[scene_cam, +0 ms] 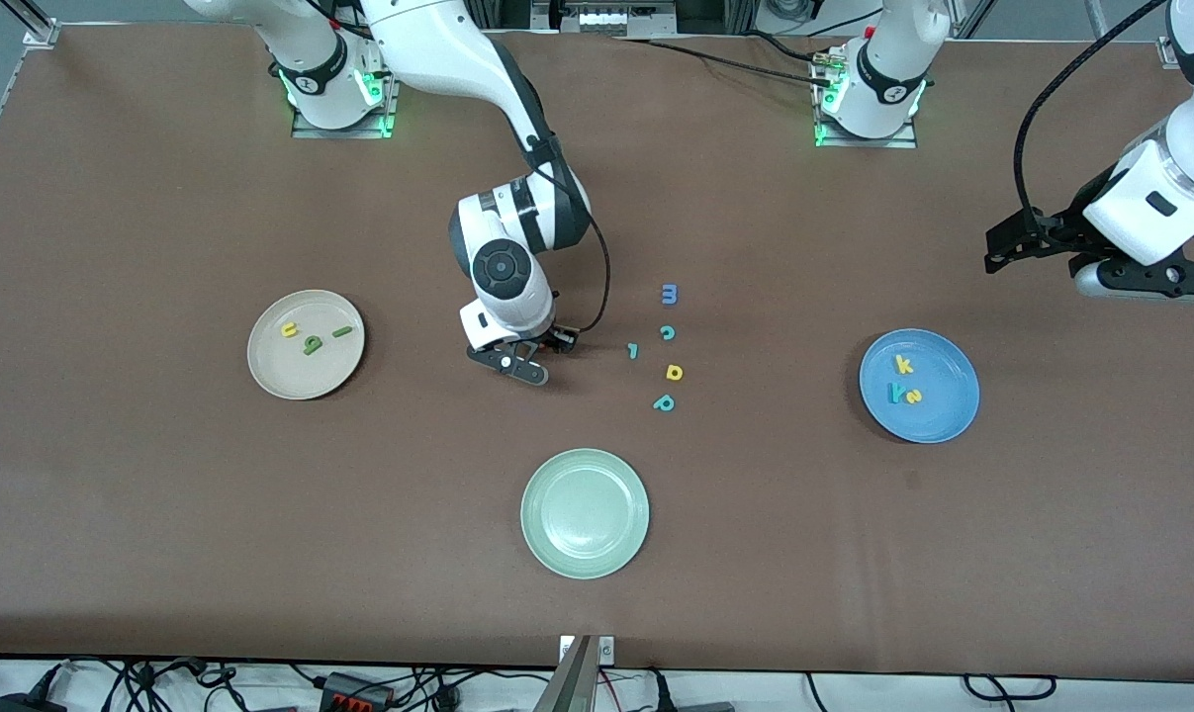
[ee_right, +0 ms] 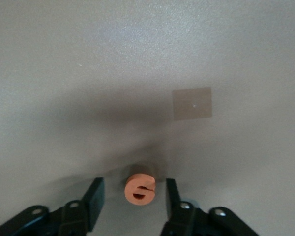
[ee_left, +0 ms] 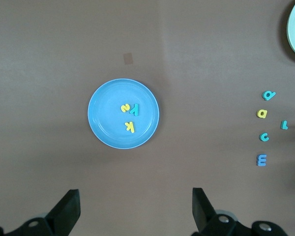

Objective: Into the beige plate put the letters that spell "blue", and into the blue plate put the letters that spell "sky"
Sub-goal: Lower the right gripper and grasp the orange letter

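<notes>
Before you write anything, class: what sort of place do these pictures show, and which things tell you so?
Probably a robotics lab bench: two arms bolted to a brown table, a tangle of cables along its edge, and foam letters sorted into plates such as the blue plate.

The beige plate (scene_cam: 305, 345) lies toward the right arm's end of the worktop and holds the yellow u (scene_cam: 288, 330), the green b (scene_cam: 313, 345) and the thin green l (scene_cam: 342, 332), all lying flat. The orange e (ee_right: 139, 189) lies flat on the bare worktop, not yet in a plate. The blue plate (scene_cam: 919, 386), toward the left arm's end, holds the yellow k (scene_cam: 904, 365), the yellow s (scene_cam: 912, 397) and the teal y (scene_cam: 894, 394), the last two touching.
</notes>
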